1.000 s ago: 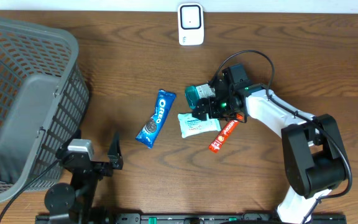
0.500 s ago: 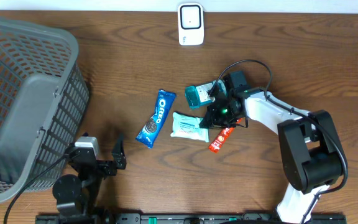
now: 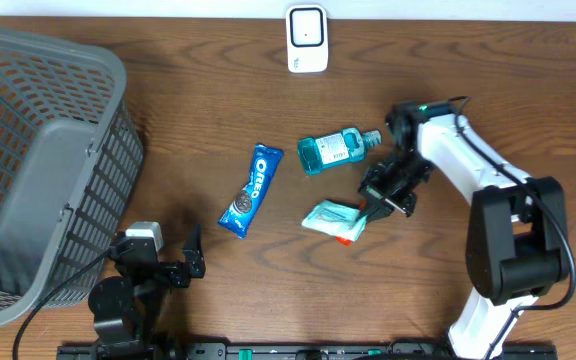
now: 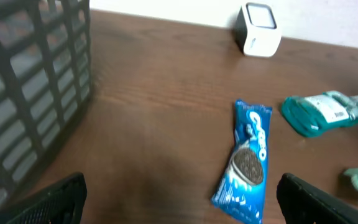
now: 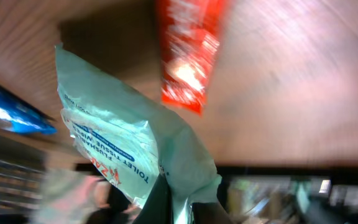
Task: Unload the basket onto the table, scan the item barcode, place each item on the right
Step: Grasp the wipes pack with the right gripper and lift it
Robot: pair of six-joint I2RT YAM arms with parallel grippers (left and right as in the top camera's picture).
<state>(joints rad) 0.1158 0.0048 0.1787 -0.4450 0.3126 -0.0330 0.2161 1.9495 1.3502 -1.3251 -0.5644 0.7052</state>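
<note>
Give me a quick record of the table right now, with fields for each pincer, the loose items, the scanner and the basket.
left pincer: open, holding nothing
right pincer: shut on an edge of the wipes pack
loose items: Oreo pack; mouthwash bottle on its side; red snack bar partly under the wipes pack
scanner: white, far side, nothing in front of it
basket: grey, left arm's side

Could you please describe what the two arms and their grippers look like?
The right arm has rounded white links, black joints and a green light. The left arm is black with a grey block, and a black cable runs from it. The left gripper and right gripper have black fingers.
</note>
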